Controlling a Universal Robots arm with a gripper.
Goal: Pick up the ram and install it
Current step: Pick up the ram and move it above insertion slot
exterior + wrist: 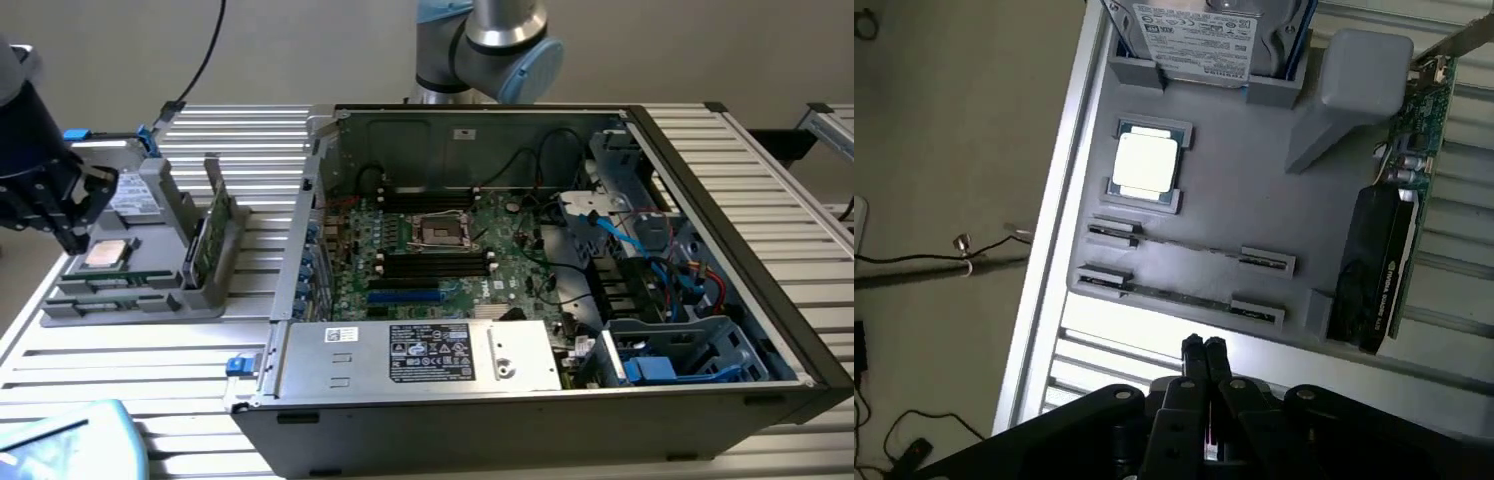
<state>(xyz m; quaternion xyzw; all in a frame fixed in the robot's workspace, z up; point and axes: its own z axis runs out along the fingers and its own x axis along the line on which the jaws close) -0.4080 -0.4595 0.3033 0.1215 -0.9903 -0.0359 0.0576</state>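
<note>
Two thin rams stand on edge in the slots of a grey tray (1254,215): one ram (1184,250) lies nearer the processor, the other ram (1174,296) nearer the tray's edge. In the exterior view this tray (134,300) sits at the left, with the ram slots (100,288) along its near side. My gripper (1204,346) hovers just off the tray's edge beside the outer ram, its two fingers pressed together with nothing between them. In the exterior view the gripper (74,240) hangs over the tray's left end.
The tray also carries a square silver processor (1146,163), a hard drive (1204,40) and an upright graphics card (1384,260). The open computer case (721,260) lies to the exterior view's right, its motherboard (454,250) showing black memory sockets (430,263). The ribbed metal table (134,360) ends close to the tray.
</note>
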